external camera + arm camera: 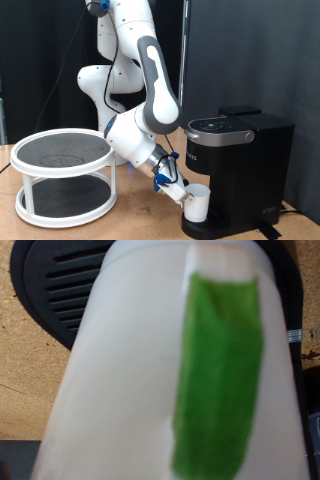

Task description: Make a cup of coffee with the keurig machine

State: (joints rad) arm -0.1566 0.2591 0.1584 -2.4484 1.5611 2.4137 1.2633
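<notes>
You see the smooth white ceramic cup (196, 203), marked with a green strip (218, 380) in the wrist view, by the open fingers of the gripper (183, 196), resting on the round ribbed drip base (60, 285) of the matte-black boxy keurig machine (238, 160). A white two-tier round shelf (65, 175) with dark mesh decks stands well apart at the exterior view's left on the tan particle-board table (140, 215). The cup fills the wrist view, so the fingers are close to its side.
</notes>
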